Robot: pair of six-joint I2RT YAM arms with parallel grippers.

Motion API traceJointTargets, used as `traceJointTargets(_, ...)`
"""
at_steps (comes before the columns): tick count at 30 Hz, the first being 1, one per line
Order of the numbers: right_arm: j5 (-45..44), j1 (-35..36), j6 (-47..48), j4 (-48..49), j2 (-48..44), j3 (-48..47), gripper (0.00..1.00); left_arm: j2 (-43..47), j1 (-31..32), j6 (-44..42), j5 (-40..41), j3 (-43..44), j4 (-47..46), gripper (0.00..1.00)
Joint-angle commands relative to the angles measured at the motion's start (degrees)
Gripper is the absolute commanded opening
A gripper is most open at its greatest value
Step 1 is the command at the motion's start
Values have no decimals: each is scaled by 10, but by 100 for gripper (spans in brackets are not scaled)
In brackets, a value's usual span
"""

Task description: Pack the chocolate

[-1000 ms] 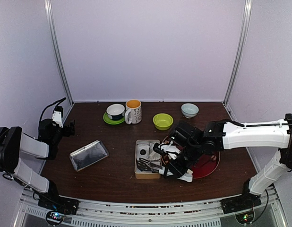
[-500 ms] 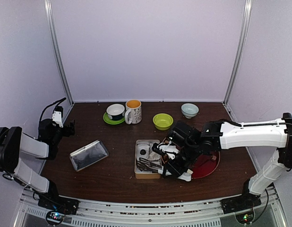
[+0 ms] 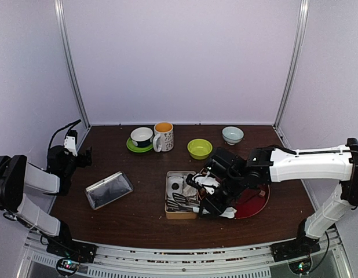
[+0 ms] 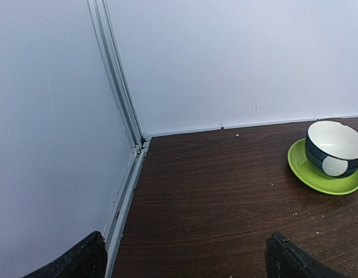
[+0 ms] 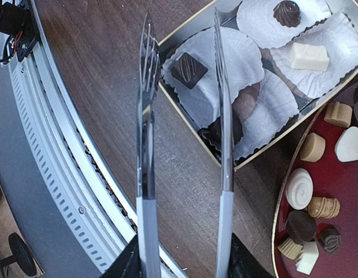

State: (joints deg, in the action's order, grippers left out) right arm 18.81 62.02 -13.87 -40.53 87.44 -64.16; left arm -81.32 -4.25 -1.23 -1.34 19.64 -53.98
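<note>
My right gripper [image 3: 216, 200] is shut on the handles of silver tongs [image 5: 147, 116], also seen from above [image 3: 182, 202]. The tong arms are spread and empty, with their tips over the near end of the open box [image 3: 167, 197]. In the box's white paper liners lie a dark square chocolate [image 5: 188, 69], a dark swirl [image 5: 287, 13], a white block [image 5: 309, 57] and a dark piece [image 5: 225, 130] under one tong arm. Several more chocolates, such as a white round [image 5: 299, 188], lie on the red plate [image 3: 254, 204] to the right. My left gripper [image 3: 80, 157] is open and empty by the left wall.
The tin lid [image 3: 109, 189] lies left of the box. At the back stand a dark bowl on a green saucer [image 3: 141, 137], a mug [image 3: 163, 136], a green bowl [image 3: 200, 148] and a pale bowl [image 3: 232, 134]. The table's front rail [image 5: 69, 174] is close under the tongs.
My right arm has barely moved, keeping the tongs over the box. The left arm has not moved.
</note>
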Motion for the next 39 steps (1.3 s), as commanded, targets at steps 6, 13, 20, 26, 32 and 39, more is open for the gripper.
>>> traceJointTargets(6, -39, 0, 3, 3, -31, -26, 42, -3, -4, -6, -6, -3, -31, 98)
traceJointTargets(13, -58, -20, 6, 11, -59, -20, 39, -2, -4, -6, -5, -3, -31, 98)
traceJointTargets(20, -79, -43, -2, 16, -91, 8, 38, 54, -4, 11, 37, 36, 83, 98)
traceJointTargets(26, -88, -77, -13, 23, -123, 44, 38, 94, -5, 43, 58, 121, 305, 98)
traceJointTargets(32, -93, -116, -20, 20, -140, 66, 37, 155, -5, 182, 152, 132, 435, 98)
traceJointTargets(39, -141, -146, -41, 24, -160, 103, 36, 166, -4, 342, 133, 170, 648, 98)
